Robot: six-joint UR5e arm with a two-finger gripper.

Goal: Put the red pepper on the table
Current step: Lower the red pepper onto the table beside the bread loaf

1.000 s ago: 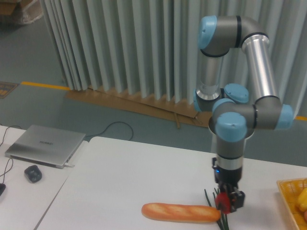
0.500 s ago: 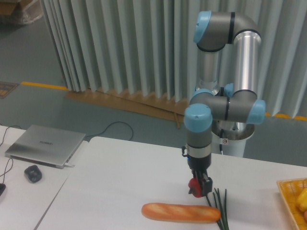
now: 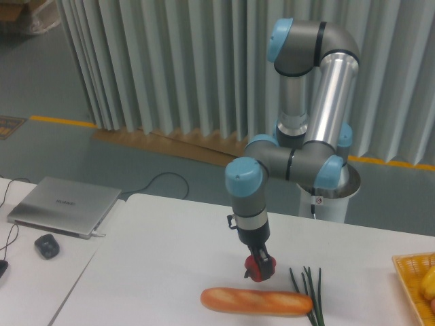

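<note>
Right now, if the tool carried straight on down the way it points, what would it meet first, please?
Most likely the bare white table. The tool, shut on the red pepper, points straight down just behind the baguette. Depth is unclear, so it might instead clip the loaf's far edge.

White table [image 3: 156,251] bears baguette [image 3: 255,301], green stalks [image 3: 309,288], basket [image 3: 408,285].

The pincer [image 3: 259,268] covers part of the pepper [image 3: 255,265]; much red still shows, and whether it touches the bench [image 3: 170,258] cannot be told. The basket [image 3: 413,285] and its yellow produce [image 3: 429,280] are cut by the right edge. The chives [image 3: 309,295] run off the bottom.
</note>
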